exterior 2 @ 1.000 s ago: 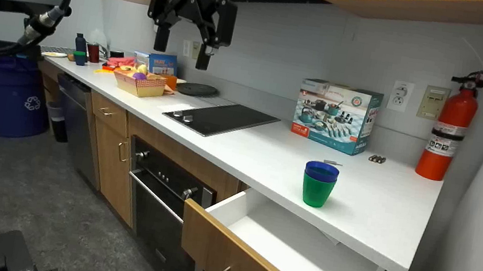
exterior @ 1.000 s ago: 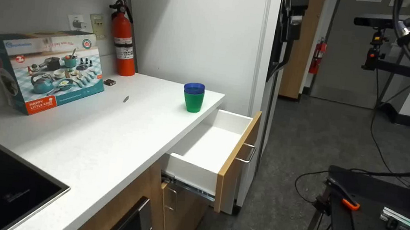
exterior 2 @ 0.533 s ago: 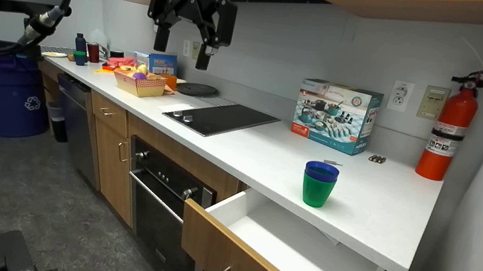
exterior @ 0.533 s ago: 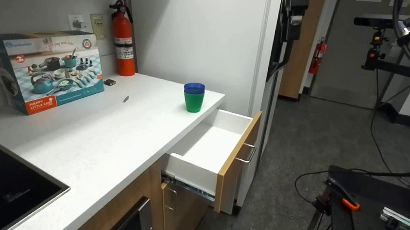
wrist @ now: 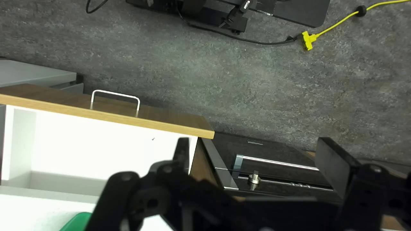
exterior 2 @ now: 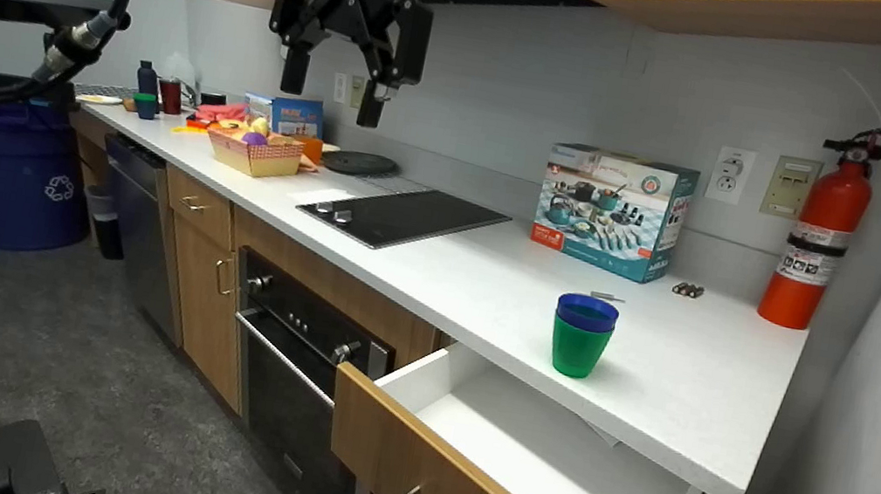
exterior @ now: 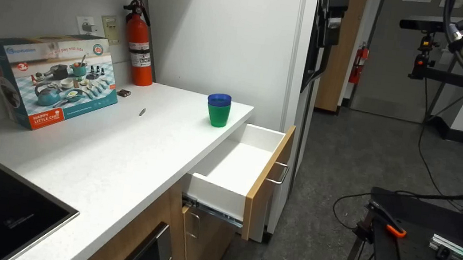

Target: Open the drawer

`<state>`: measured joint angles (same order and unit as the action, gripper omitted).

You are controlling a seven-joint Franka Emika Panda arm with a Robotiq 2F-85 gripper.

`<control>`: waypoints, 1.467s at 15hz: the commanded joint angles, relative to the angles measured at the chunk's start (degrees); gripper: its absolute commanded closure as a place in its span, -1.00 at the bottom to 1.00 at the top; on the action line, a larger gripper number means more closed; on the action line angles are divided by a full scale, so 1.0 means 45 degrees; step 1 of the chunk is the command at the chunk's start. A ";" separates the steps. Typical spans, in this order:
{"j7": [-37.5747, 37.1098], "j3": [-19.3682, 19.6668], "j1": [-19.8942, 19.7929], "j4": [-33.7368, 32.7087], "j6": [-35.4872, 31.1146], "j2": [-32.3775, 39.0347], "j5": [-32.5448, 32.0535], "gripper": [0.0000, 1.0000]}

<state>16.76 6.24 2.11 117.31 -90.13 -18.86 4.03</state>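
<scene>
The drawer stands drawn out from beneath the counter in both exterior views, its tan front well apart from the counter's edge; the task is judged not yet done. A metal slide rail shows under its side, presumably carrying the load, which would explain why the drawer appears level without support at the front. Whether it is at full travel cannot be determined.

The handle, a plain bar set lengthwise on the outer face, is untouched by the claw. Its placing suits a straight outward pull. The claw hangs with fingertips down and fingers spread wide, nothing between them. In the wrist view one finger overlaps the drawer by line of sight only. The raised position is judged sensible, since it leaves the drawer's path unobstructed.

A blue cup is seated in a green cup, upright on the counter near the edge above the drawer; nesting probably serves to save space. The toy box and fire extinguisher stand toward the rear, presumably to be out of the arm's way. Risk noted: a knock to the cups could drop them into the drawer
</scene>
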 commanded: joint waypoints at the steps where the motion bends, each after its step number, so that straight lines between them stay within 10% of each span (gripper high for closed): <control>1: 0.0039 -0.0147 -0.0173 -0.0026 0.0027 0.0016 0.0042 -1.00; 11: -0.0680 -0.0081 -0.0387 0.0417 -0.0711 -0.0027 0.0263 -1.00; 22: -0.5404 0.0020 -0.1628 0.2398 -0.6597 0.1709 0.0264 -1.00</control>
<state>-2.16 6.36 -3.24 126.47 -114.00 -14.19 4.33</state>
